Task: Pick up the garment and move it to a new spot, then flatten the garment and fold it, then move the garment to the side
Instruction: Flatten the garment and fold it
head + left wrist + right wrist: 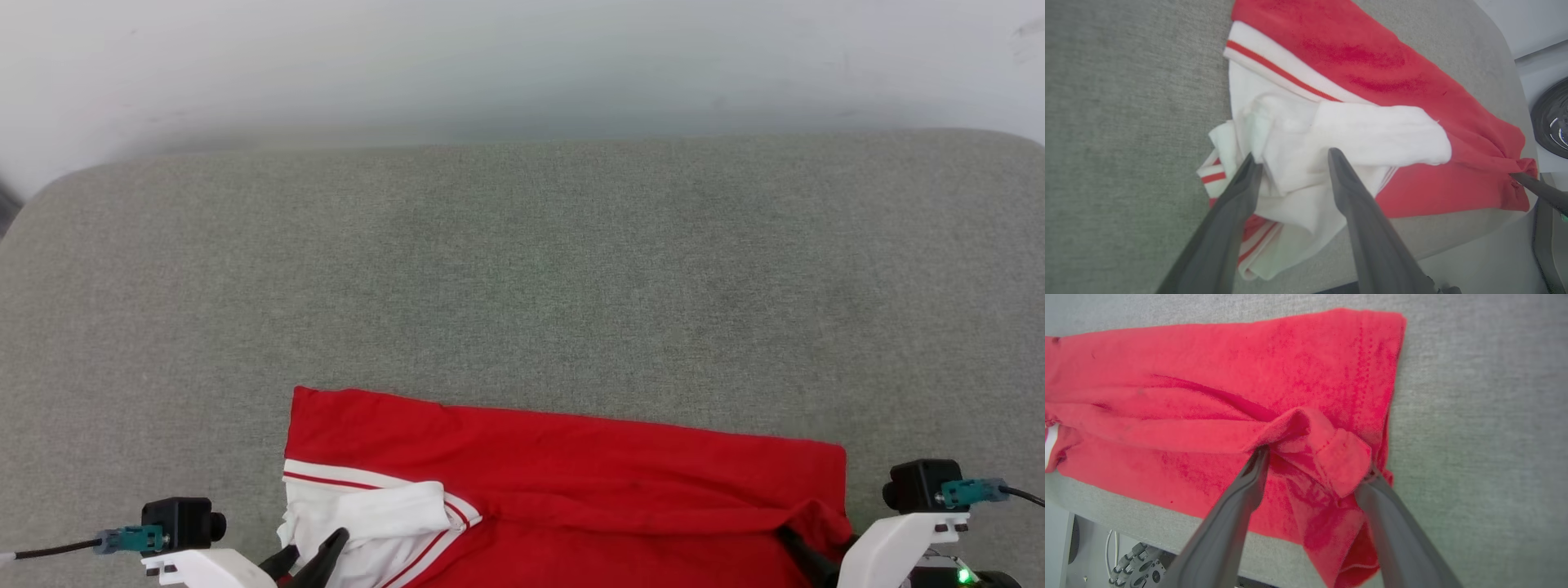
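The garment point(563, 482) lies folded in a band at the near edge of the grey cushion point(522, 269). The left gripper point(1293, 157) straddles the white sleeve and the right gripper point(1314, 465) a raised red hem, both spread wide, clamping nothing. Risk: fingers snagging these loose folds, pulling the fold apart.

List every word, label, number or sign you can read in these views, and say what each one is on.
None can be read. The garment lies folded with plain red cloth, white cloth and stripe trim facing up, and no lettering is visible on it. The grey cushion under it bears no print.
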